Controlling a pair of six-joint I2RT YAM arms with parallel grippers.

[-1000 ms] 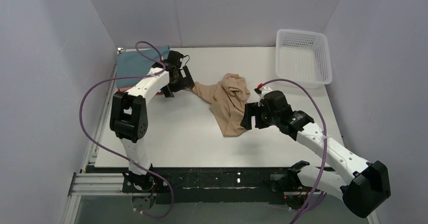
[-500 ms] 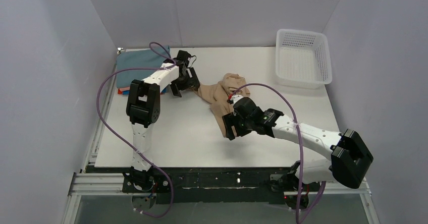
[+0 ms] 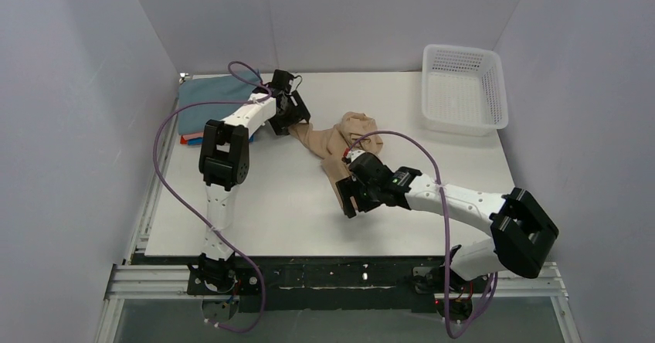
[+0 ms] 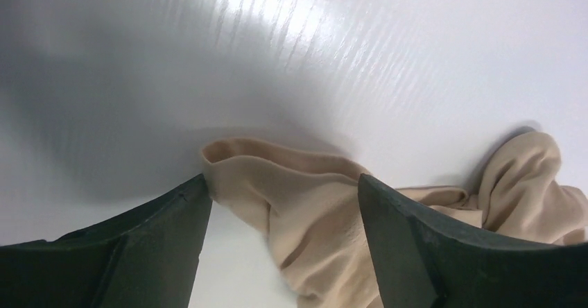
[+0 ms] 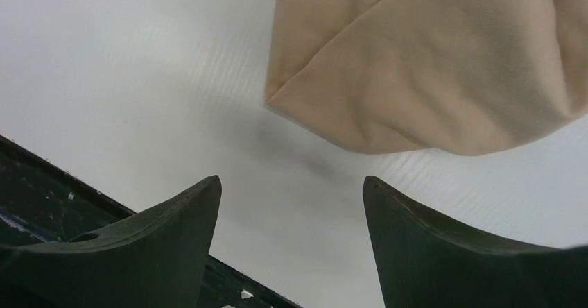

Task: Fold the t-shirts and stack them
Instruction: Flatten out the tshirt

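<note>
The counter (image 3: 255, 196) is a plain white board with a faint ribbed grain, boxed in by pale grey-lilac walls. No lettering can be read on the cloth. The tan-beige t-shirt (image 3: 340, 146) lies crumpled near the middle of the counter, its long axis running on a diagonal from a narrow end at the far left to a folded corner nearer the front edge, with a bunched heap on its far right side. The left tool (image 4: 282, 183) has its jaws wide apart, astride that narrow end, clamping nothing. The right tool (image 5: 291, 180) is likewise spread wide and holds nothing, with the folded corner just beyond its tips. At the far left corner a dusty grey-blue t-shirt (image 3: 212, 96) tops a folded stack. A white lattice basket (image 3: 463, 88) sits at the far right.
</note>
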